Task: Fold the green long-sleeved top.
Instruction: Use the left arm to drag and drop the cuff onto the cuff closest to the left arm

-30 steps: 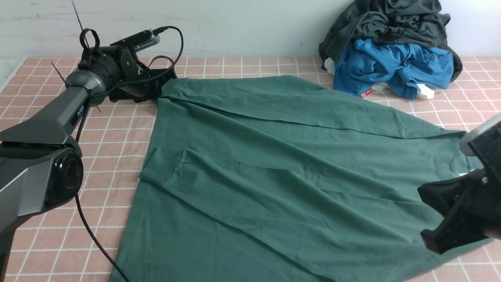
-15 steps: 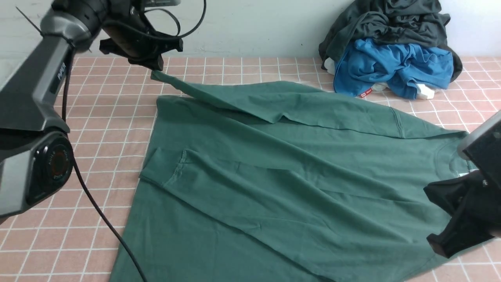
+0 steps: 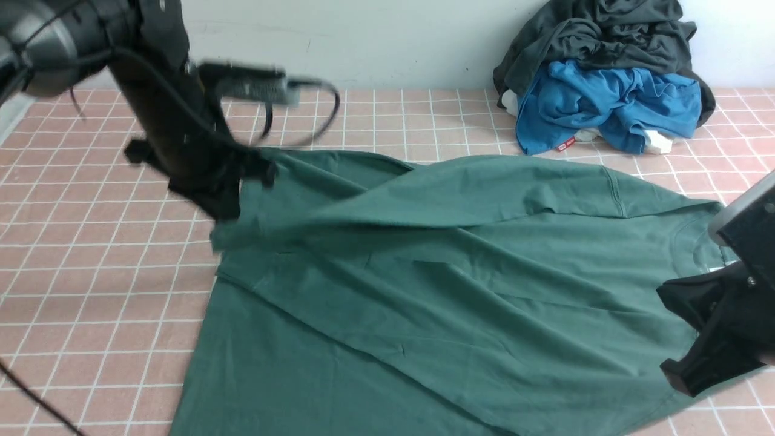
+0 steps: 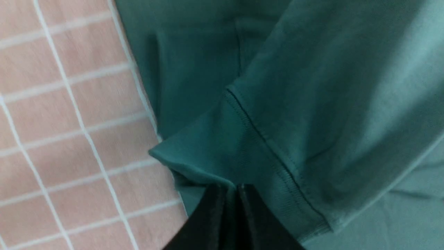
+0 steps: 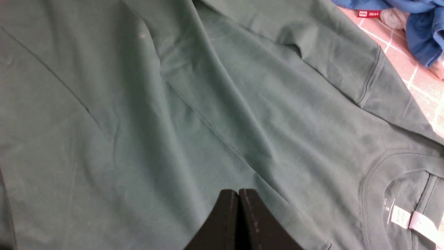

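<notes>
Pinching the cuff (image 4: 242, 152) of the green long-sleeved top (image 3: 424, 303) in closed left fingers (image 4: 208, 218); right fingers (image 5: 225, 222) closed, empty. Risking slip-out from a shallow bite.

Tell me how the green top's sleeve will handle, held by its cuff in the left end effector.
Floppy, probably: the sleeve sags and creases between the pinched cuff and the shoulder. Likely light: the left end effector, shut on a small nip, holds it up. The rest of the green long-sleeved top will likely stay flat, only wrinkling.
</notes>
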### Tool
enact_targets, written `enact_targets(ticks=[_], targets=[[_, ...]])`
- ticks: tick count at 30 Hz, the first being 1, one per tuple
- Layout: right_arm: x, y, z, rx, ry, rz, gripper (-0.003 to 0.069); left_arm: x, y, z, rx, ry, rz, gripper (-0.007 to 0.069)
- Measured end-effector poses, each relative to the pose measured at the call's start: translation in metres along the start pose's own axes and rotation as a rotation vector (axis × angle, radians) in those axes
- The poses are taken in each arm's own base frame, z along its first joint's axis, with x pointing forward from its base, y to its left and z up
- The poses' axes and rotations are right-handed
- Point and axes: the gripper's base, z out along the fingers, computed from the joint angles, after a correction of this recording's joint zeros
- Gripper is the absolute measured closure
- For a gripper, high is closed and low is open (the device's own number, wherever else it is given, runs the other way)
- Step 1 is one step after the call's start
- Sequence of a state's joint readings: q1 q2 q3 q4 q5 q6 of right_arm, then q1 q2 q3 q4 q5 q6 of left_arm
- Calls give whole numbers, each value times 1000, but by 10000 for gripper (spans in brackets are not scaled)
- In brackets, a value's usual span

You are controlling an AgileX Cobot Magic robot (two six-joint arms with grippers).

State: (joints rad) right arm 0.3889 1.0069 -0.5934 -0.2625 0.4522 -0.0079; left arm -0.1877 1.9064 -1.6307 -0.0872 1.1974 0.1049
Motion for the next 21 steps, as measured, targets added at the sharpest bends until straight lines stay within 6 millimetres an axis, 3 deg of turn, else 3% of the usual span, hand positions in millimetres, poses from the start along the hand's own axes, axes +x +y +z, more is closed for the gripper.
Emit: enact_targets(ticks=[1, 4, 9, 14, 17, 20, 21], targets=[[0, 0, 0, 0, 0, 8, 669, 14, -4, 14, -13, 38, 15, 608], [0, 0, 0, 0, 0, 8, 669, 32, -5, 30, -50, 63, 26, 608], [0, 0, 0, 0, 4, 51, 669, 48, 0, 29, -119, 54, 20, 608], [-1, -2, -1, 8, 52, 210, 667, 53, 0, 27, -129, 26, 13, 608], [-12, -7, 2, 22, 114, 251, 660, 53, 0, 28, -125, 18, 0, 608], [-33, -15, 7, 42, 161, 253, 638, 51, -1, 28, -117, 1, -16, 608], [-47, -20, 17, 54, 205, 245, 615, 50, -1, 28, -114, -15, -18, 608]])
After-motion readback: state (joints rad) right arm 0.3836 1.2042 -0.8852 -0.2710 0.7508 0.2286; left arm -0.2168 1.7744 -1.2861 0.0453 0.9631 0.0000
